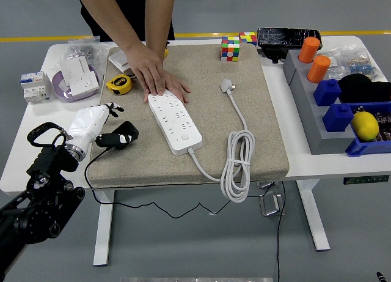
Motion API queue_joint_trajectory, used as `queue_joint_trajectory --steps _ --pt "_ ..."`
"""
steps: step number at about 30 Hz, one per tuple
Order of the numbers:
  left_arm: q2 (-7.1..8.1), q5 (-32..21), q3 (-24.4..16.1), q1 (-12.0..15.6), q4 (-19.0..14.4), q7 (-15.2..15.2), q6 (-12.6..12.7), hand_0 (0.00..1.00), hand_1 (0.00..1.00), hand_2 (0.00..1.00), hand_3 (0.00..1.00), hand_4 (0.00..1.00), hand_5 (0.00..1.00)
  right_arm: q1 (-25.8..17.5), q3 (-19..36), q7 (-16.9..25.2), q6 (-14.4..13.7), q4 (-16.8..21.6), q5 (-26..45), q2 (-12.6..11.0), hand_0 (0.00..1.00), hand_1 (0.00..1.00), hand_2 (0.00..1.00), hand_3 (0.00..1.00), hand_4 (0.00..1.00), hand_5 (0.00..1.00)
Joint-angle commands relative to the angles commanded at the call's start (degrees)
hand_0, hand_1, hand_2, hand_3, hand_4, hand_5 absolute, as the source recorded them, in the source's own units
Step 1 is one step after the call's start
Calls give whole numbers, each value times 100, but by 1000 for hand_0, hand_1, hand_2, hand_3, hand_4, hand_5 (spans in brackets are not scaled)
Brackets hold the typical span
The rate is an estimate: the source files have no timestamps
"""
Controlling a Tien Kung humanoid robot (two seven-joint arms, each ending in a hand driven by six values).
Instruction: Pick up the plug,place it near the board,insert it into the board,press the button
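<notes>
A white power strip [174, 122] lies at an angle on the beige mat [214, 68], its button [184, 136] near the cable end. Its own white plug [227, 85] lies on the mat to the right, and the white cord is coiled [238, 166] at the mat's front edge. A person's hand [160, 79] presses flat on the strip's far end. My left hand [110, 132], white with black fingertips, is at the mat's left edge and grips a black plug [122, 137], whose thin black cable [91, 172] hangs off the table. The upper fingers [113, 107] stick out free.
A yellow tape measure [119, 84], a purple bowl of white sockets [76, 80] and a circuit breaker [33, 86] stand at the back left. Rubik's cubes [230, 48] sit at the mat's far edge. A grey rack with orange cylinders [308, 49], blue bins and a lemon [365, 126] fills the right.
</notes>
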Motion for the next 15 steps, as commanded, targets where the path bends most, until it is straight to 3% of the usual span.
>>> queue_joint_trajectory --steps 2,15 --pt "1 0 2 3 18 21 -14 498 626 563 616 998 538 0 -4 2 -2 -1 4 -2 894 825 784 802 998 998" --pt "6 0 71 4 129 106 41 471 575 492 539 998 536 -13 -13 8 -3 -1 11 -8 895 826 784 802 998 998"
